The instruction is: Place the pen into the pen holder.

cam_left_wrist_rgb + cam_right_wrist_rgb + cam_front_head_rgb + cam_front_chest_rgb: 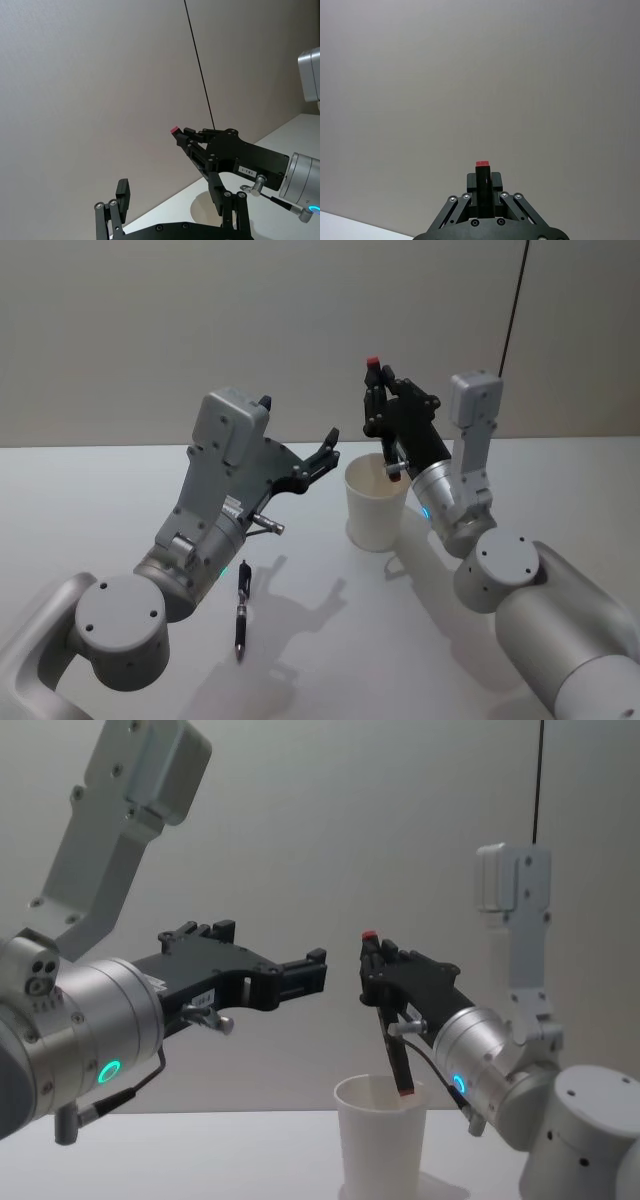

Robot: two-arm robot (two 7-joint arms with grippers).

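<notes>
Head view: the right gripper [380,390], right of centre, was clamped on a pen [372,364] near its red cap. The pen stood almost upright, with its lower end over the mouth of the pen holder [377,505]. The holder, a white tapered cup, stood on the table [120,480] at centre frame. The left gripper [300,440] hung left of the cup with its fingers spread wide and nothing in them. A second pen [241,608], dark, lay flat at lower left, well apart from the cup.

Left wrist view: the left gripper [170,200] gaped at the bottom edge. Beyond it was the right gripper [192,140], with the pen's red tip poking out of it.

Right wrist view: the pads were pressed together on the pen [482,165] at bottom centre.

Chest view: the pen [395,1050] slanted down from the right gripper [375,965]. Its tip was just at the rim of the pen holder [380,1150], at lower centre.

Judgement: the pen is light, stiff and smooth-barrelled. Held near the cap, its tip may swing or slip. The cup looks light and easily tipped, so release without touching the rim.
</notes>
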